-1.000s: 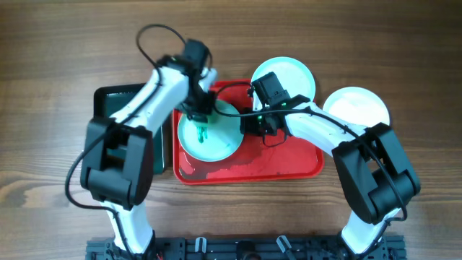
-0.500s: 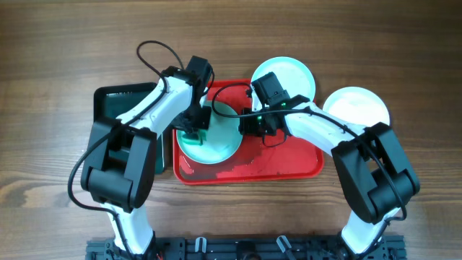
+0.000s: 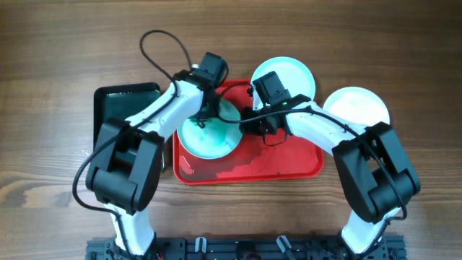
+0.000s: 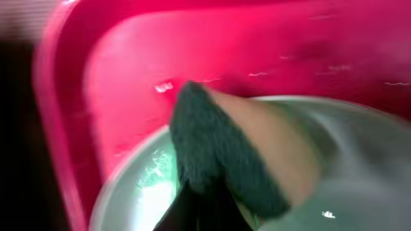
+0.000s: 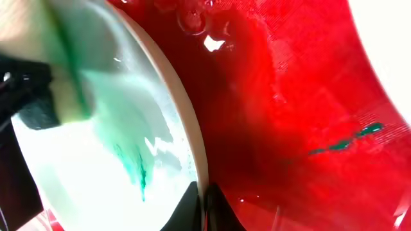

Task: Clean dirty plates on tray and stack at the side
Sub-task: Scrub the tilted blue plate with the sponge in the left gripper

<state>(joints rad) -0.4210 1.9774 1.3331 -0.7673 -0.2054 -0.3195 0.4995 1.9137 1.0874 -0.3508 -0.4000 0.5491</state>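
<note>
A pale mint dirty plate (image 3: 209,137) lies in the left half of the red tray (image 3: 289,165). My left gripper (image 3: 205,115) is shut on a sponge (image 4: 221,151) with a dark green face and a tan back, pressed onto the plate (image 4: 144,192) near its far rim. My right gripper (image 5: 205,208) is shut on the plate's right rim (image 5: 192,154), one finger inside and one outside. Green smears (image 5: 136,163) run down the wet plate. Two more plates are in view: a mint one (image 3: 285,74) over the tray's back edge and a white one (image 3: 357,108) to its right.
A smaller black tray (image 3: 119,105) lies left of the red one, under my left arm. The red tray's floor is wet, with a green streak (image 5: 347,142). The rest of the view is bare wooden table (image 3: 404,43).
My left gripper has swept the sponge from the plate's middle toward its far rim. Green is still smeared at the plate's centre. The right gripper has kept its hold on the rim.
</note>
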